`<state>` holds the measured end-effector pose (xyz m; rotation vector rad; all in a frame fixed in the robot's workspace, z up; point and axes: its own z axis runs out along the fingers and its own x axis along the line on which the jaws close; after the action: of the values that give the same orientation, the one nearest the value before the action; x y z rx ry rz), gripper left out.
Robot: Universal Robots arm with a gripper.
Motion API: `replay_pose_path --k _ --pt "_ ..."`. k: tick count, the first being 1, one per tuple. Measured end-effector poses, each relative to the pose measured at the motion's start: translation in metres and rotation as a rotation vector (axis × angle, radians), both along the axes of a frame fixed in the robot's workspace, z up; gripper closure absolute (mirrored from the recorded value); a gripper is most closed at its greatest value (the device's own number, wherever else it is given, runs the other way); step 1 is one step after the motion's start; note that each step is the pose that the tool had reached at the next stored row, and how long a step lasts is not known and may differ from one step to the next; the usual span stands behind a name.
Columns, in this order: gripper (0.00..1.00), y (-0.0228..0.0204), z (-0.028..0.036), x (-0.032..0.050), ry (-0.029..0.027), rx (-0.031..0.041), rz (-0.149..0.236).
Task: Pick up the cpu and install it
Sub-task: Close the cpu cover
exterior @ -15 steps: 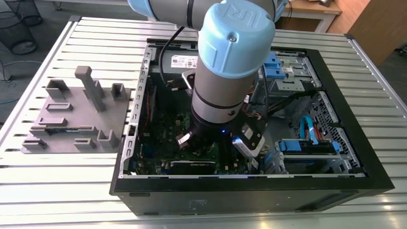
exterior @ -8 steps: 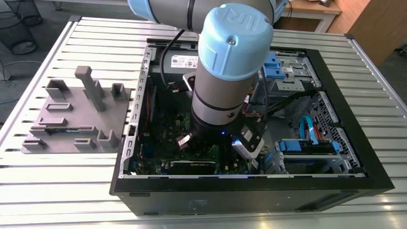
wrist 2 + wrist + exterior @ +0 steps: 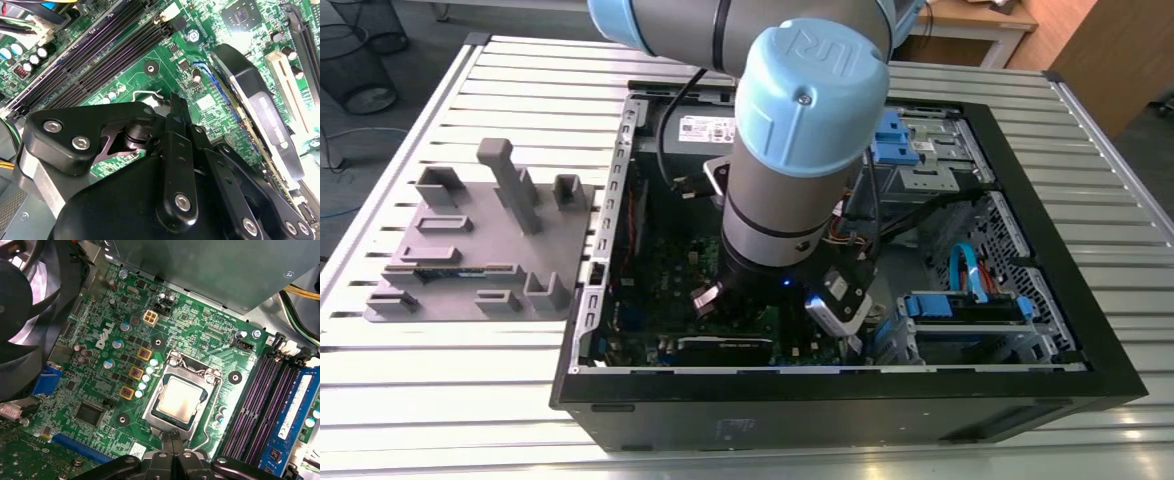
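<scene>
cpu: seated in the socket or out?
In. The first wrist view shows the cpu lying flat within the socket frame, silvery top up.

Your arm point(image 3: 781, 190) is a silver-grey tube ringed by a black band; its joint cap point(image 3: 817, 85) is pale blue and round, with an embossed mark and one small screw; your gripper point(image 3: 172, 436) is matte black, built of rounded link plates pinned with shiny silver screws point(image 3: 81, 143).
</scene>
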<state>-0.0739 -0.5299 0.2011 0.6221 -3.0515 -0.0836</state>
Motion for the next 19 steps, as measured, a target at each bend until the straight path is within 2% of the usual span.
replay_pose_path --k 19 --pt "0.89 0.0008 -0.0031 0.0021 -0.0001 0.0001 0.0"
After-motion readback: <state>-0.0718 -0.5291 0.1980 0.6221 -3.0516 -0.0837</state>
